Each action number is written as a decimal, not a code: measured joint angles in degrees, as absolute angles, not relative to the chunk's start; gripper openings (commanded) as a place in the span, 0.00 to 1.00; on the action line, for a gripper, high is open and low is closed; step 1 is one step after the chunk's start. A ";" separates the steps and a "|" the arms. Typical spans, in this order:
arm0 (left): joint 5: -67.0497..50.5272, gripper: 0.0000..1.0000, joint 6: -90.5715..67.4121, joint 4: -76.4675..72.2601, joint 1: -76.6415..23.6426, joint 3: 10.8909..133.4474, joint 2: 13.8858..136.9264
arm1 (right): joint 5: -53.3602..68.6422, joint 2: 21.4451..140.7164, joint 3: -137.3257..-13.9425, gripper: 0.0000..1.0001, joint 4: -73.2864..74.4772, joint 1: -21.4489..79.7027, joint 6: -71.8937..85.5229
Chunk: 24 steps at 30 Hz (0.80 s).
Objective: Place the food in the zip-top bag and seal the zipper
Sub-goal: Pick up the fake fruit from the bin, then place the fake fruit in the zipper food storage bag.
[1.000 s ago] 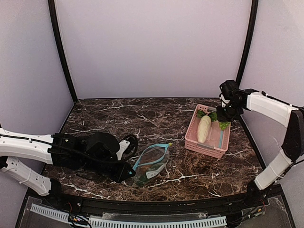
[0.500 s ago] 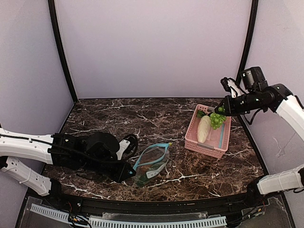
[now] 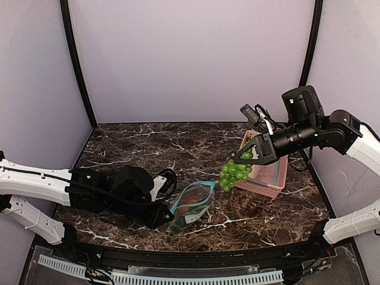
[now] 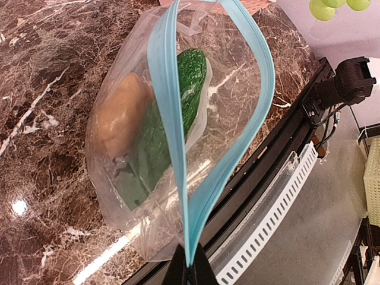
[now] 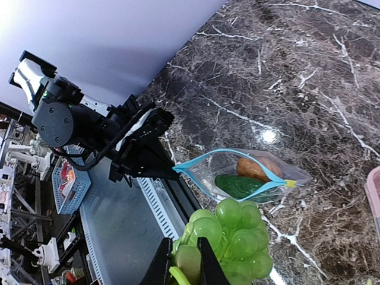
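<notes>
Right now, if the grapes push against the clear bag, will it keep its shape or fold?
Probably it folds: the zip-top bag looks thin and crinkled, and only the left gripper pinching the zipper holds its mouth open. It may also slide, being light on the smooth table.

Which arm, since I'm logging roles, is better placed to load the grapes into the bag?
Right. The right gripper holds the grapes in the air near the open mouth of the zip-top bag; the left gripper is shut on the zipper, propping it open.
</notes>
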<state>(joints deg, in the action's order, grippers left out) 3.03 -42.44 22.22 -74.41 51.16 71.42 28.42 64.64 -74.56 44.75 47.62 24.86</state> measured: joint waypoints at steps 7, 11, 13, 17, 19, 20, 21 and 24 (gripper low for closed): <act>2.57 0.01 -42.44 21.89 -74.41 51.16 71.46 | 28.05 67.42 -74.22 0.00 39.16 53.28 28.12; 2.44 0.01 -42.41 21.87 -74.41 51.16 71.46 | 27.20 69.28 -74.19 0.00 36.77 55.31 29.34; 2.42 0.01 -42.41 21.87 -74.41 51.16 71.46 | 27.05 70.19 -74.17 0.00 35.44 56.23 29.74; 2.39 0.01 -42.41 21.87 -74.41 51.16 71.46 | 26.89 72.18 -74.11 0.00 32.75 58.19 30.59; 2.39 0.01 -42.41 21.85 -74.41 51.16 71.46 | 26.87 72.95 -74.06 0.00 31.70 58.74 30.79; 2.39 0.01 -42.41 21.82 -74.41 51.16 71.46 | 26.87 73.03 -74.06 0.00 31.64 58.78 30.79; 2.42 0.01 -42.41 21.76 -74.41 51.16 71.46 | 26.87 73.25 -74.02 0.00 31.24 58.87 30.83; 2.39 0.01 -42.41 21.45 -74.41 51.16 71.46 | 26.85 73.56 -73.63 0.00 30.55 58.89 30.98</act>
<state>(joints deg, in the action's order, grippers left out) 2.39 -42.41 21.45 -74.41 51.16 71.46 26.85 73.56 -73.63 30.55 58.89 30.98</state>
